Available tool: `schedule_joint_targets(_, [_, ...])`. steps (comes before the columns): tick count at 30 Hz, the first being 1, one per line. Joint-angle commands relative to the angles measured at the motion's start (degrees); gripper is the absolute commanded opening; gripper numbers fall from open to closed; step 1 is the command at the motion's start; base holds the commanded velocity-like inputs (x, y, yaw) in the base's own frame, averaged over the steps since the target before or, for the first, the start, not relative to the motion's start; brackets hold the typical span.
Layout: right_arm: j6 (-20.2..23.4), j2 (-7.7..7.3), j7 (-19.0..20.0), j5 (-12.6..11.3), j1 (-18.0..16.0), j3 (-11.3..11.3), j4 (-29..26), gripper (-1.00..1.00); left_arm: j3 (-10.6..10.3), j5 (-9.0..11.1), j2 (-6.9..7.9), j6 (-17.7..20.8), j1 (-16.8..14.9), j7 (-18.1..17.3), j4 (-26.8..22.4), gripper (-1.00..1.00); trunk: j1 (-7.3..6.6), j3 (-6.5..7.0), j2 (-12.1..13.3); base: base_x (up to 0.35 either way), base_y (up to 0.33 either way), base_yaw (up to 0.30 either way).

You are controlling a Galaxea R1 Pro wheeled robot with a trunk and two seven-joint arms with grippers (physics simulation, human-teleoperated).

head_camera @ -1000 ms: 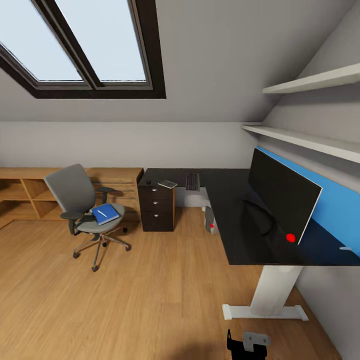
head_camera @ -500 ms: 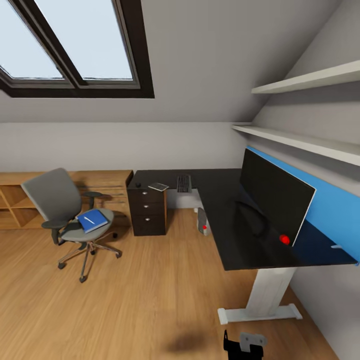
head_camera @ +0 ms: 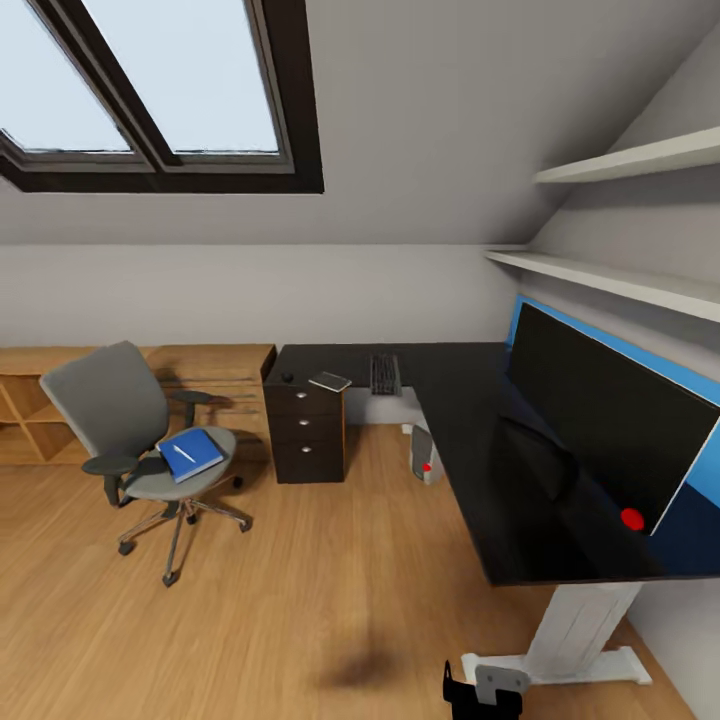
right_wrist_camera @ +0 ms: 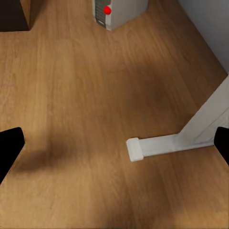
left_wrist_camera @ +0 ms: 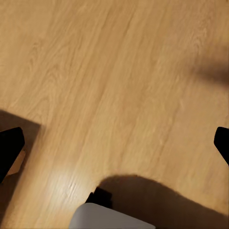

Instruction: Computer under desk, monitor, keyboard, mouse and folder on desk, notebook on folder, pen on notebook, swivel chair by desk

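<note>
Monitor (head_camera: 608, 430) (right edge cut off) stands just right of the desk's (head_camera: 470, 420) back corner.

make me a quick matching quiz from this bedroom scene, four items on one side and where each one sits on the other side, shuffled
Items:
1. folder
2. computer
3. notebook
4. pen

Places:
A. on the floor under the desk
B. on the desk top above the drawer unit
C. on the seat of the swivel chair
D. lying on top of the folder

Pairs: 1-C, 2-A, 3-B, 4-D
</note>
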Motion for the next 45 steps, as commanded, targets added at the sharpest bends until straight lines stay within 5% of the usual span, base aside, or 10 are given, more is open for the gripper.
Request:
schedule_joint_targets(1, [-0.07,0.01,-0.47,0.29,-0.04,0.1,0.03,1.0,-0.48,0.41,0.02,-0.19,-0.05,0.31,0.03,1.0,0.04,-0.15,-0.06,0.316,0.196,0.166])
schedule_joint_targets(41, [-0.17,-0.19,-0.34,1.78,-0.04,0.23,1.22,1.0,-0.48,0.3,-0.31,-4.83,-0.05,0.32,0.84,1.0,0.04,-0.34,-0.06,0.324,0.123,0.012])
schedule_joint_targets(45, [-1.2,-0.01,-0.33,4.79,-0.04,3.51,-2.71,1.0,-0.61,-0.21,-0.3,-8.44,-0.05,0.48,-2.99,1.0,0.04,-0.34,-0.06,0.323,0.136,0.0])
